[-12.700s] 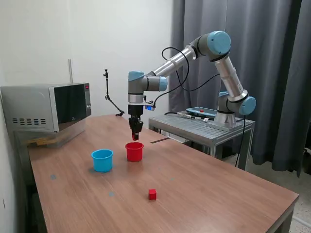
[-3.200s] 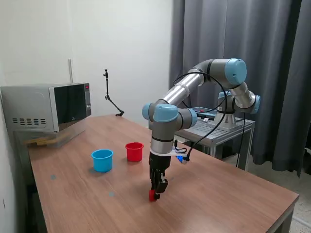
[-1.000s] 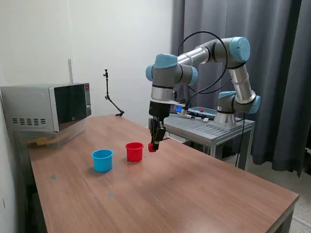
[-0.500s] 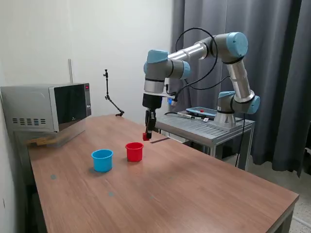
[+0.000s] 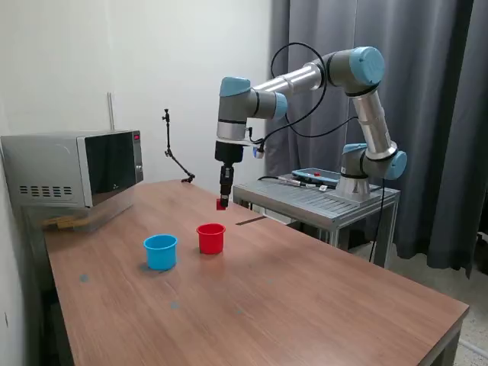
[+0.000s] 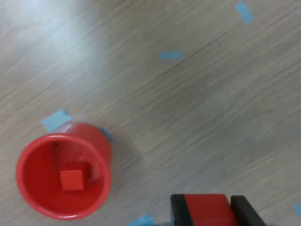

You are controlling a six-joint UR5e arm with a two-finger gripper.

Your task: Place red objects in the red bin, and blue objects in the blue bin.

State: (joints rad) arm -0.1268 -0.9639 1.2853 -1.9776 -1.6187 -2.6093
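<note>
Gripper [image 5: 222, 203] fingers clamp a small solid red cube [image 6: 207, 210] in the air above the wooden table [image 5: 305, 297]. Another red cube [image 6: 72, 180] lies inside the round red plastic cup [image 6: 33, 155], beside the light blue plastic cup [image 5: 160, 252].

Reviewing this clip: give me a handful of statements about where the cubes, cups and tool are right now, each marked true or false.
1. The tool holds a red cube in the air. True.
2. The red cup is empty. False: the wrist view shows another red cube lying inside it.
3. The held cube is directly over the blue cup. False: it hangs near the red cup, off to one side of its opening.
4. Both cups stand upright on the wooden table. True.
5. A red cube lies loose on the table. False: one is in the tool, one in the red cup.
</note>
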